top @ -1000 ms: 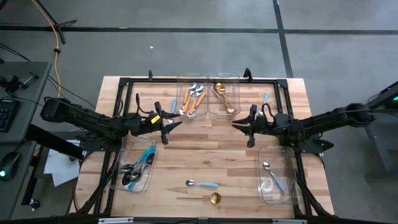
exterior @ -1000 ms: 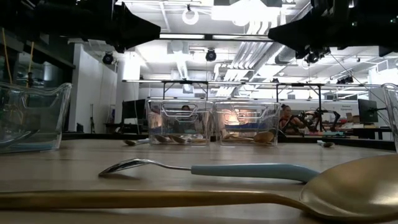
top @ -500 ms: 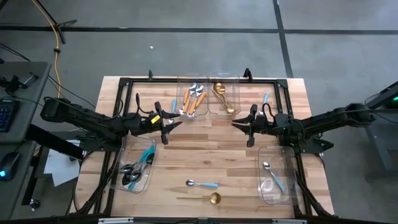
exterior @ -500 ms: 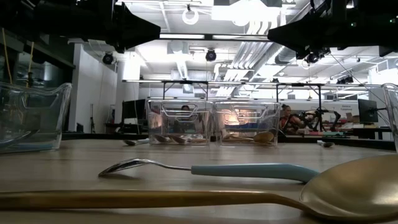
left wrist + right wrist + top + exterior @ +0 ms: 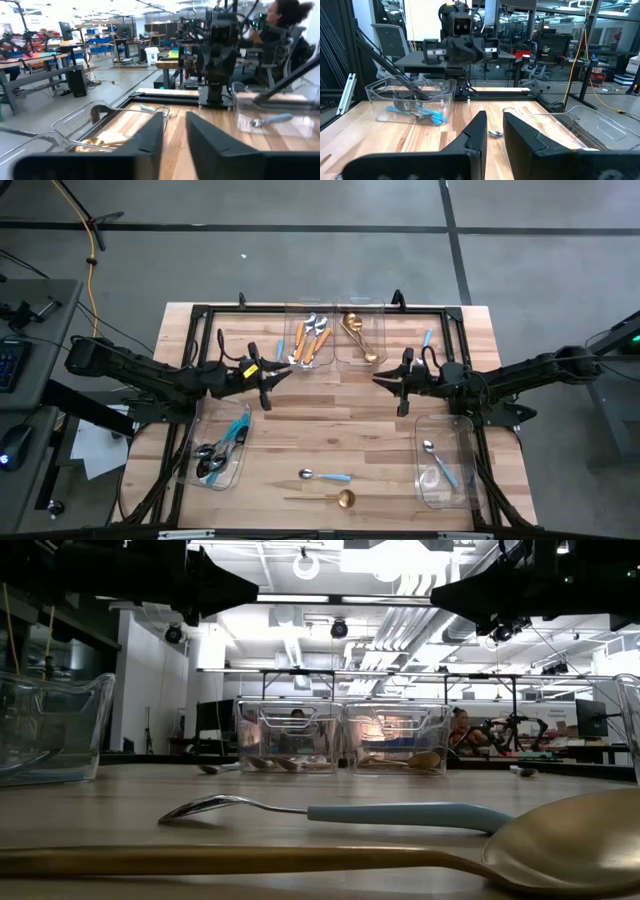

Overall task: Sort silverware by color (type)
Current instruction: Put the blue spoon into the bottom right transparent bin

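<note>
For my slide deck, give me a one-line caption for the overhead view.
Two arms hover mid-table; light-blue spoon and gold spoon lie unsorted near the front edge.

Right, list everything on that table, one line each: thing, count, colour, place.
Clear plastic bins: four; two at far edge, one near each side.
Orange-handled spoons: several, far left bin.
Gold spoons: few, far right bin.
Dark-headed blue-handled utensils: several, left bin.
Light-blue-handled spoon: one, right bin.
Loose light-blue-handled spoon: one, near edge.
Loose gold spoon: one, beside it.
Left gripper: dark, raised mid-table.
Right gripper: dark, raised mid-table.
</note>
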You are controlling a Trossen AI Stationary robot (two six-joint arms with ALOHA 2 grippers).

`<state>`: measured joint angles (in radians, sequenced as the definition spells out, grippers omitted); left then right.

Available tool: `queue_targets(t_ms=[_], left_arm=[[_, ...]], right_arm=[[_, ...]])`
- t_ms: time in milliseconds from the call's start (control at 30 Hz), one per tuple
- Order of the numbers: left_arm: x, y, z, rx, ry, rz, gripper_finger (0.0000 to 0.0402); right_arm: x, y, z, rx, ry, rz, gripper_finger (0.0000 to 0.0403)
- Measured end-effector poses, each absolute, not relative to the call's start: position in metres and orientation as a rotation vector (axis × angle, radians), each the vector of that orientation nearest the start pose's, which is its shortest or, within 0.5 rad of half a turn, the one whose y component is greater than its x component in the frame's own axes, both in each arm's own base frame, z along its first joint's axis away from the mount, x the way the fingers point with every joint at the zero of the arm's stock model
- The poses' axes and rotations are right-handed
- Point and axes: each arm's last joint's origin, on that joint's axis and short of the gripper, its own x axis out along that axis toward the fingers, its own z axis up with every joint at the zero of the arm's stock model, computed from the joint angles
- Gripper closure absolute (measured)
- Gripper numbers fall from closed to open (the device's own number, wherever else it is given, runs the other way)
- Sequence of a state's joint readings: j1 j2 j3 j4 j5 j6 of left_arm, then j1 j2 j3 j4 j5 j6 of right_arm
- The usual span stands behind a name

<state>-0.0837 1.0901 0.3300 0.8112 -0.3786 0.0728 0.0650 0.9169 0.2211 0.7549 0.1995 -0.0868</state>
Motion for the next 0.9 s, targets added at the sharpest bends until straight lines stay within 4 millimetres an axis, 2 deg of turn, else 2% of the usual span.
queue_targets(t_ms=[67,133,267,467,900], left_arm=[[0.2124,-0.0071,0.2197,0.041,-0.051,0.296,0.0368],[0.2131,-0.0072,0.2213,0.023,-0.057,0.295,0.0392],[0.2142,-0.0084,0.2206,-0.011,-0.046,0.238,0.0397],[0.2156,-0.0053,0.2209,-0.048,-0.048,0.054,0.0401],[0.2149,-0.0015,0.2182,-0.037,-0.035,0.031,0.0402]], right_arm=[[0.1819,0.0061,0.2069,-0.08,-0.044,-0.136,0.0356],[0.182,0.0061,0.2066,-0.08,-0.042,-0.136,0.0356],[0.1819,0.0061,0.2066,-0.08,-0.042,-0.136,0.0356],[0.1819,0.0061,0.2067,-0.08,-0.042,-0.136,0.0356],[0.1819,0.0061,0.2066,-0.08,-0.041,-0.136,0.0356]])
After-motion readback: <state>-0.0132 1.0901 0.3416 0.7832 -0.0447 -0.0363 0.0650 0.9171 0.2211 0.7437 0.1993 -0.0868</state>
